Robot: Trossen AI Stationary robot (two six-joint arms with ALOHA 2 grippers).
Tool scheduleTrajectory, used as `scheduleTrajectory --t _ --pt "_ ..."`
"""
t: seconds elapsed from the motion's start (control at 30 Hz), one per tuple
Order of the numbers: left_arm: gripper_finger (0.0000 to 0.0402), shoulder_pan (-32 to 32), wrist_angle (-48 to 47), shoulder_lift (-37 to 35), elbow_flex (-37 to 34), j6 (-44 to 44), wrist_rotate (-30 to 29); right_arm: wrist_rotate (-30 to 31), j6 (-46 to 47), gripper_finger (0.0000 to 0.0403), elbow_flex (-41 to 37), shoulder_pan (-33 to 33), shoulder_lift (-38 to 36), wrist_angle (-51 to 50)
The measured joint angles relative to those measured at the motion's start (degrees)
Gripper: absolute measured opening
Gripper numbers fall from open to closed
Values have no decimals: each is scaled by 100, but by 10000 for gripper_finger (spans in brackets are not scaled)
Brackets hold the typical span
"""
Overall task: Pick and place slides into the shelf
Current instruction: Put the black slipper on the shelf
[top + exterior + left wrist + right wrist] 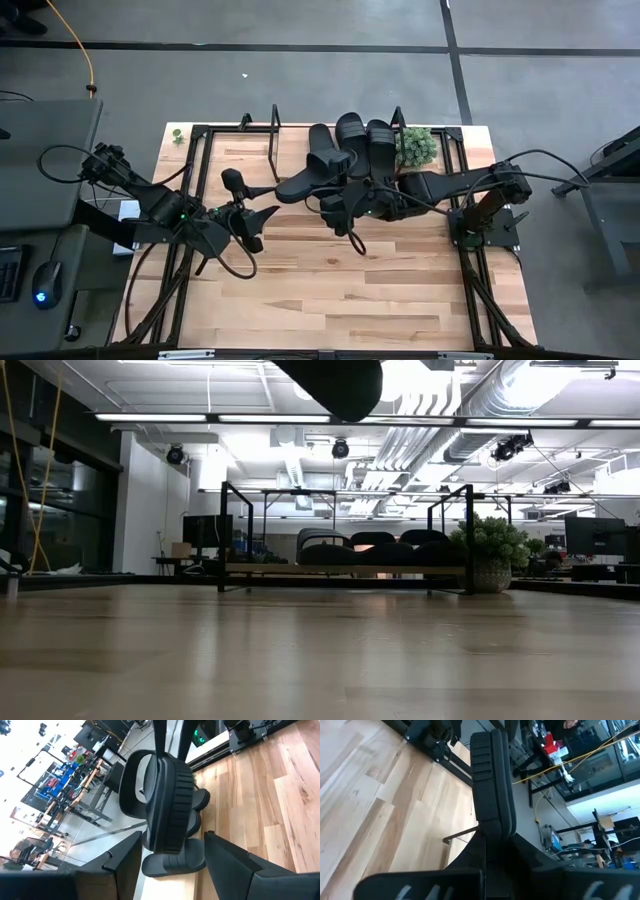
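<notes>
1. Three slides (355,135) sit side by side on the shelf (258,152), bunched at its right end by the potted plant (417,145); the left half of the board is bare.
2. Fourth slide (305,178) hangs above the surface, just near-side of the shelf, right claw (338,200) clamped shut on one end, sole long and cantilevered leftward.
3. Left claw (262,222) partly open, empty, on the left, short of the slide.
4. Risk: thin end-grip lets the slide swing or slip out mid-carry.
5. Risk: toe clips the shelf's black end frame or knocks the parked slides on approach.
6. Risk: left claw close enough to collide if both arms move.
7. Risk: dropped tilted, it may land on a neighbour.
</notes>
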Motion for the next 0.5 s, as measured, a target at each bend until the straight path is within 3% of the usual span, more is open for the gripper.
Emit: scheduleTrajectory --t 0.5 --pt "197 2 742 36 4 575 44 -231 -100 18 -2 20 7 184"
